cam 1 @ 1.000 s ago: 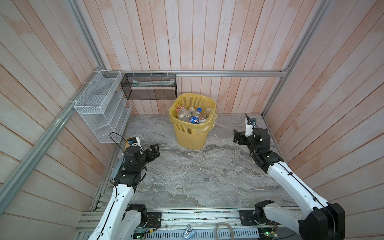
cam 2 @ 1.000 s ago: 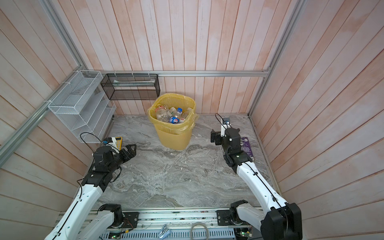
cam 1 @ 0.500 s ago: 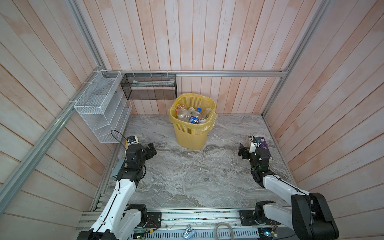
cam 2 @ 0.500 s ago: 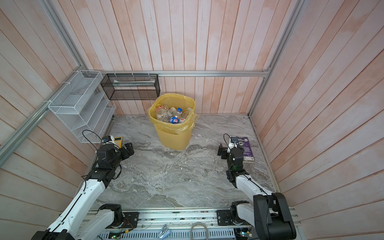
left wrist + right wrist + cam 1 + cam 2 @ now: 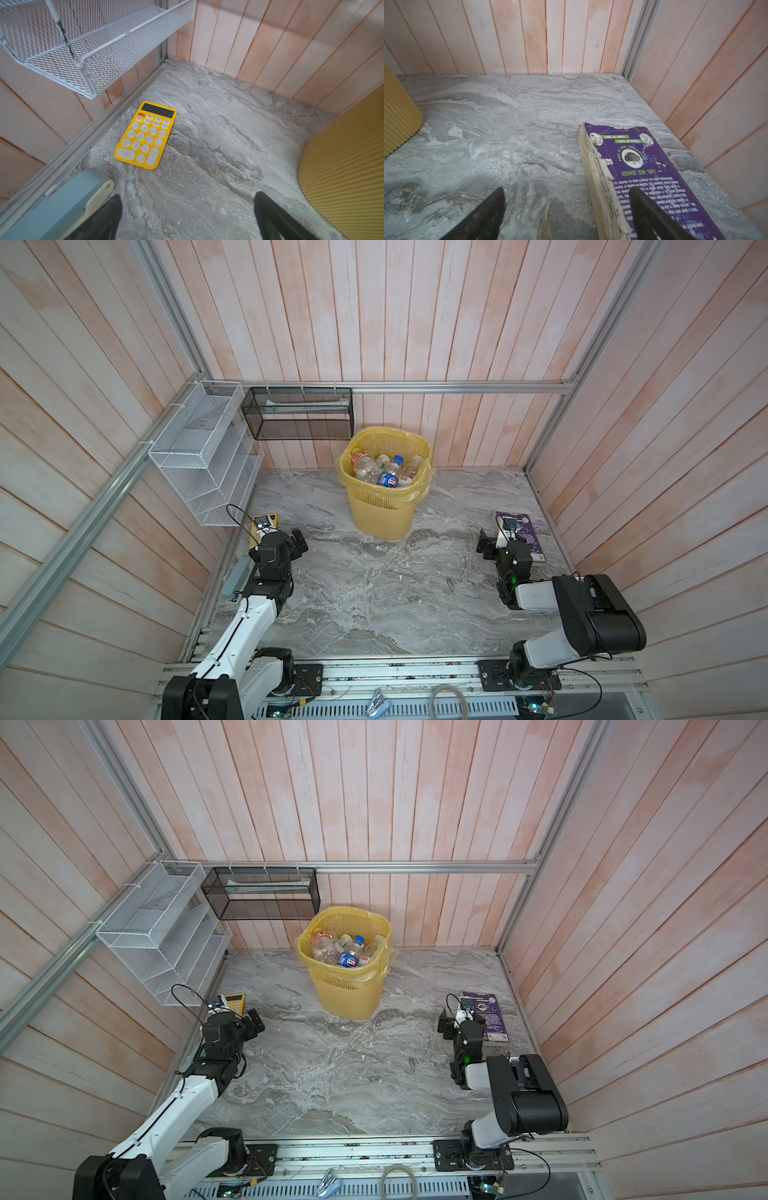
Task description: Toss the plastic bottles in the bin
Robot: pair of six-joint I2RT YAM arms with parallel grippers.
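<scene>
Two top views, nearly alike: marble tabletop (image 5: pixel 374 597) walled in by pale pink planks (image 5: pixel 415 323). Near the back wall, the bin (image 5: pixel 382 514), yellow and upright, lined with a yellow bag. Holds the plastic bottles (image 5: pixel 384 472), heaped inside up to just under the rim. On the walls at the back, left of the bin, a white wire rack (image 5: pixel 199 456) and a black mesh basket (image 5: pixel 299 414). At left, the left gripper (image 5: pixel 300 542), low over the tabletop, just beside a yellow calculator (image 5: pixel 271 516). At right, the right gripper (image 5: pixel 483 546), low beside a purple book (image 5: pixel 528 531). Both well apart from the bin.

Left wrist view: left gripper (image 5: pixel 187 197) with jaws spread wide, nothing between them but bare marble. Faces the calculator (image 5: pixel 146 135), flat and face up, apart from the fingers. Shows also a grey-blue stapler (image 5: pixel 62 203) by one finger, the rack on the wall, and part of the bin's ribbed side (image 5: pixel 342 166).

Right wrist view: right gripper (image 5: pixel 566 190) likewise spread wide, gripping nothing. Has one finger in front of the book (image 5: pixel 643 164), back cover up; cannot tell whether touching. Shows part of the bin's side (image 5: pixel 398 116) too.
</scene>
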